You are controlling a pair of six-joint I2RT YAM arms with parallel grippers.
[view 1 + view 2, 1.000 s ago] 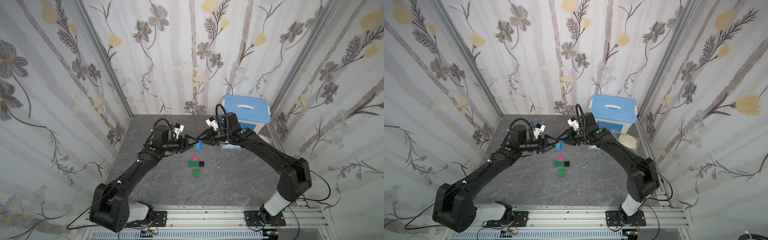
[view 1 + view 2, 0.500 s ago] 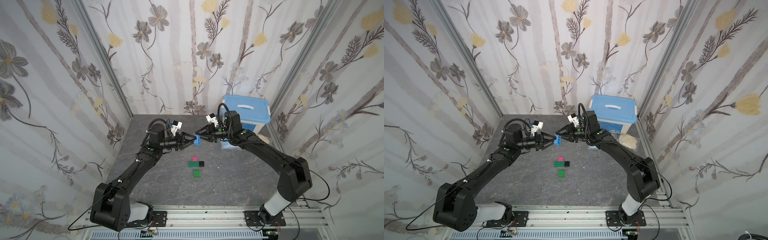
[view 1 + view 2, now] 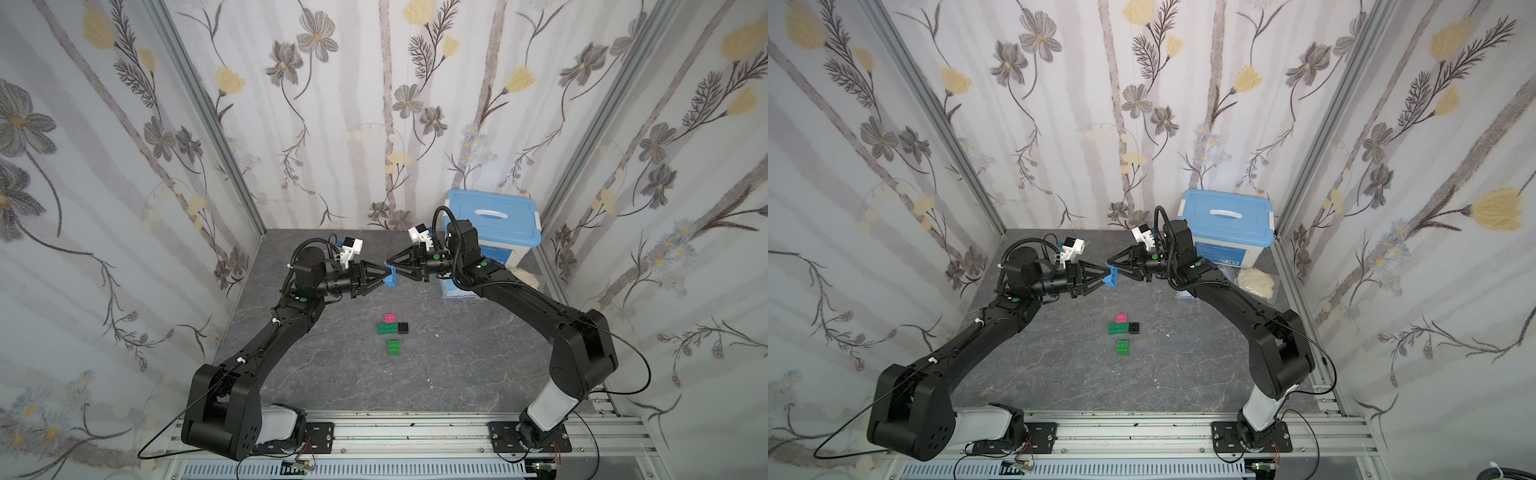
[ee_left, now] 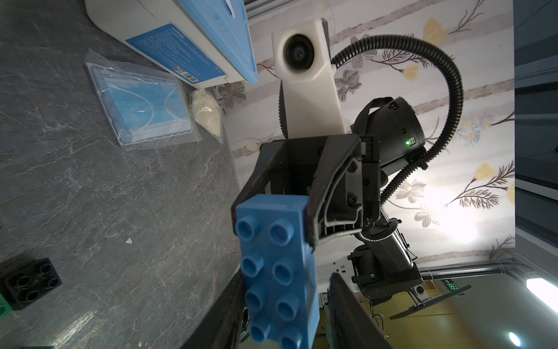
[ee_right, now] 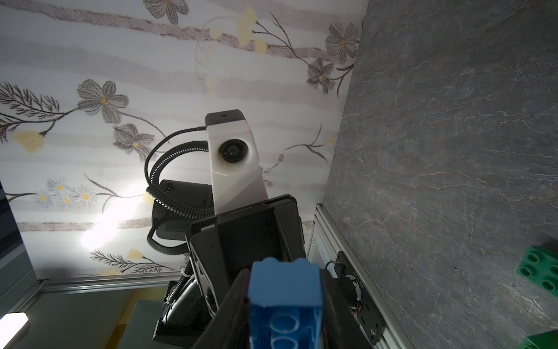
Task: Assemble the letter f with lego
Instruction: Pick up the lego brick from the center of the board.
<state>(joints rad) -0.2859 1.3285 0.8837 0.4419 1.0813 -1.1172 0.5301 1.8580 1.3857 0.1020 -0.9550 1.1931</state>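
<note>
The gray marbled tabletop (image 3: 457, 374) is filling the floor of the flower-papered booth. A blue-lidded white box (image 3: 492, 224) is standing at its back right corner. The left arm (image 3: 266, 345) and right arm (image 3: 536, 307) are reaching in from the near rail and meeting nose to nose above the middle of the back half. A packet of blue face masks (image 4: 145, 105) is lying flat in front of the box, and a small bag of pale material (image 4: 206, 113) is lying just beside the packet.

The right gripper (image 3: 390, 262) is clamping one end of the blue eight-stud brick (image 4: 277, 272), jaws pressed against its two long sides, and is holding it in the air well above the table. The left gripper (image 3: 386, 277) is straddling the brick's other end with its jaws partly apart. In the left wrist view a gap is showing between one jaw and the brick.

The other pieces are lying loose on the table in front of the grippers. The longer green brick (image 3: 386, 328) is touching the black brick (image 3: 402, 328) on its right. The shorter green brick (image 3: 394, 347) is sitting alone nearer the rail. The pink brick (image 3: 390, 318) is sitting just behind the longer green one.
</note>
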